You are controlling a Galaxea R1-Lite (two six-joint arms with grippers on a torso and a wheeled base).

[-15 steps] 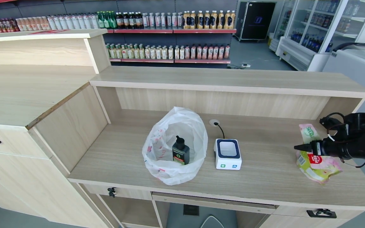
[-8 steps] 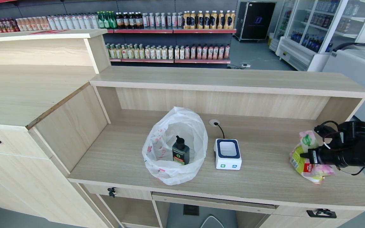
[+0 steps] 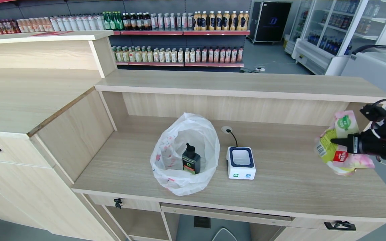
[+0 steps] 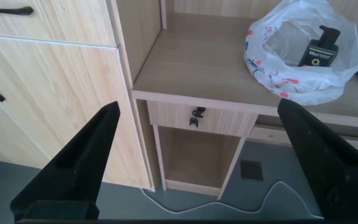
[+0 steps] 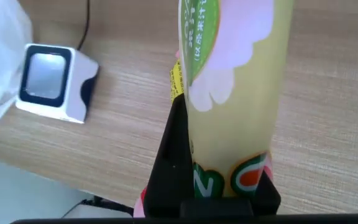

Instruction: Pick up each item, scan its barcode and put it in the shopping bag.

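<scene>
Lifted off the counter (image 3: 290, 187) since a second ago, the snack packet (image 3: 345, 124) is now held in the air above its right end, clenched between the right fingers (image 3: 342, 142); its long axis is set roughly upright, tilted a little; the scanner (image 3: 241, 162) lies to the packet's left, well apart, and the shopping bag (image 3: 166, 157) just beyond it, with a black bottle (image 3: 191, 160) already inside; a leftward carry to the scanner is judged to come next; the left fingers (image 4: 79, 168) are spread wide, nothing held, off the counter's left front corner.
</scene>
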